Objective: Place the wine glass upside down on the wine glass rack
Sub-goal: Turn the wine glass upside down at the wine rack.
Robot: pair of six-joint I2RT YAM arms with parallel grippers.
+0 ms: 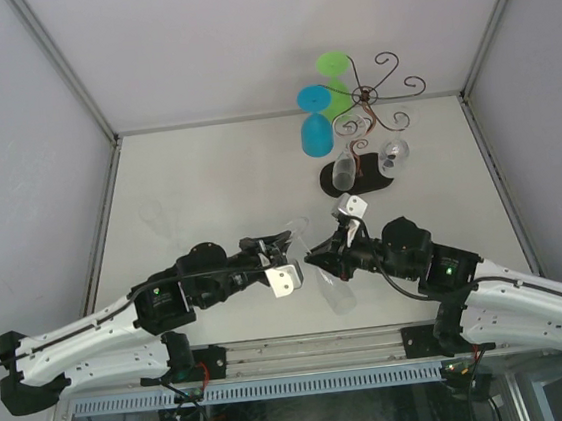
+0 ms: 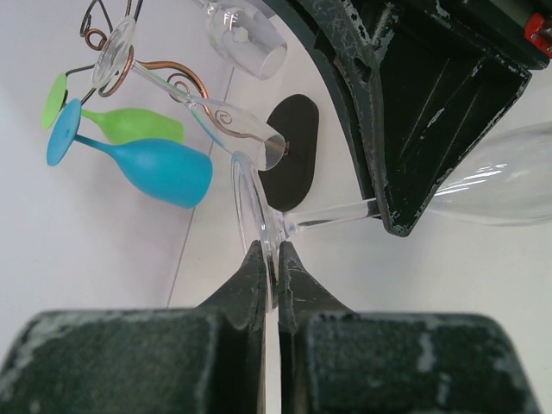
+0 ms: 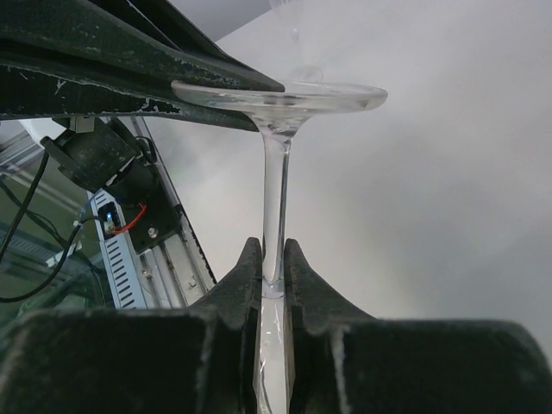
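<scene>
A clear wine glass [image 1: 336,291] is held above the table between both grippers. My left gripper [image 2: 269,250] is shut on the edge of its round foot [image 2: 252,203]; in the top view this gripper [image 1: 290,240] is at centre. My right gripper [image 3: 273,250] is shut on the stem [image 3: 274,190], next to the bowl; in the top view it [image 1: 316,259] is beside the left one. The bowl [image 2: 504,181] points away from the rack. The wine glass rack [image 1: 377,92], brown wire with spiral arms on a black oval base [image 1: 371,183], stands at the back right.
A blue glass [image 1: 314,123] and a green glass [image 1: 333,72] hang upside down on the rack's left arms. Two clear glasses [image 1: 345,172] [image 1: 395,150] hang over the base. Grey walls close in the table on three sides.
</scene>
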